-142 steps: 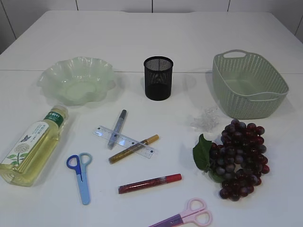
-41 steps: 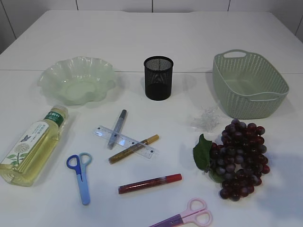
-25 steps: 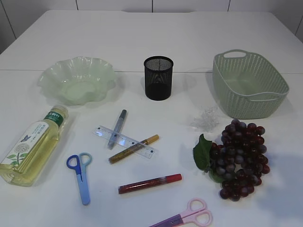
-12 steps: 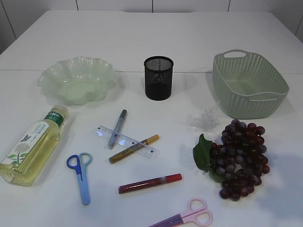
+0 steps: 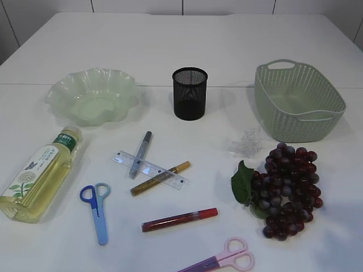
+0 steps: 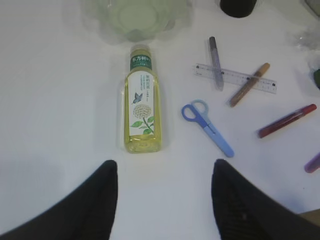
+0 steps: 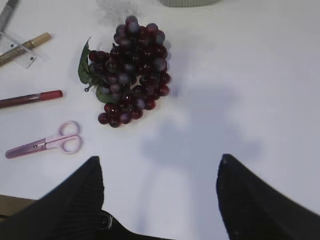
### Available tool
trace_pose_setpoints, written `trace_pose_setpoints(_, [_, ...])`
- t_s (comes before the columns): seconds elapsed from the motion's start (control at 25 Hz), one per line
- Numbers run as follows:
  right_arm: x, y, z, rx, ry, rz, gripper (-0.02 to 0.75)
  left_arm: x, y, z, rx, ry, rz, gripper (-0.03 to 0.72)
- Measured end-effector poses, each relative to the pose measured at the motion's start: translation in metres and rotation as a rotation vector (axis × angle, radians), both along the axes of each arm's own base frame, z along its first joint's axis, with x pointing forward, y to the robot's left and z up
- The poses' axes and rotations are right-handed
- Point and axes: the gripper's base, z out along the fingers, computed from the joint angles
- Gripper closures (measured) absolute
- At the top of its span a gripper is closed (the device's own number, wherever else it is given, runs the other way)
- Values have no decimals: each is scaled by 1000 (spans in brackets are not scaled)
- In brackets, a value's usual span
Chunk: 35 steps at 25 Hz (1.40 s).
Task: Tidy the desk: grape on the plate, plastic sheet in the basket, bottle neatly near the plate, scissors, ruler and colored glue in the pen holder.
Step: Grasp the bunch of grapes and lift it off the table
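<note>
The purple grape bunch (image 5: pixel 286 190) lies at the right, below the green basket (image 5: pixel 298 102). The crumpled clear plastic sheet (image 5: pixel 247 141) lies between them. The green plate (image 5: pixel 93 96) stands at the back left, with the yellow bottle (image 5: pixel 39 173) lying on its side in front of it. The black mesh pen holder (image 5: pixel 189 93) stands in the middle back. The clear ruler (image 5: pixel 149 169), grey, gold and red glue pens, blue scissors (image 5: pixel 96 209) and pink scissors (image 5: pixel 227 258) lie in front. My left gripper (image 6: pixel 162 167) is open above the table near the bottle (image 6: pixel 142 112). My right gripper (image 7: pixel 160 162) is open, short of the grapes (image 7: pixel 130 70).
The table's near edge shows at the lower left of the right wrist view (image 7: pixel 12 205). Neither arm shows in the exterior view.
The plastic sheet's outline shifts slightly between frames; nothing else on the table has moved.
</note>
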Motion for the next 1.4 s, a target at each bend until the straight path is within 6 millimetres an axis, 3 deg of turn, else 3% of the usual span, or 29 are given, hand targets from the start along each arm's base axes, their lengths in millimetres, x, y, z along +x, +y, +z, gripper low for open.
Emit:
trace_pose_setpoints(0.24, [-27, 1, -4, -9, -70, 1, 190, -27, 1, 7, -30, -129, -36, 253])
trace_pose_setpoints(0.44, [-60, 1, -13, -30, -173, -2, 190, -54, 2, -2, -30, -222, -80, 253])
trace_pose_setpoints(0.64, [-95, -1, -17, -79, -278, -19, 190, -72, 0, -25, -14, -220, -155, 254])
trace_pose_setpoints(0.84, [-116, -6, -25, -140, -364, -57, 190, -80, 0, -54, 24, -206, -194, 253])
trace_pose_setpoints(0.96, [-121, -8, -32, -156, -390, -69, 190, -83, 1, -67, 31, -208, -199, 253])
trace_pose_setpoints(1.12, [-121, -10, -35, -175, -381, -81, 190, -86, 1, -68, 32, -219, -204, 254])
trace_pose_setpoints(1.28, [-110, -11, -41, -180, -408, -82, 190, -86, 1, -68, 32, -221, -204, 254])
trace_pose_setpoints(1.4, [-100, -11, -57, -180, -367, -78, 190, -86, 1, -68, 32, -221, -204, 253])
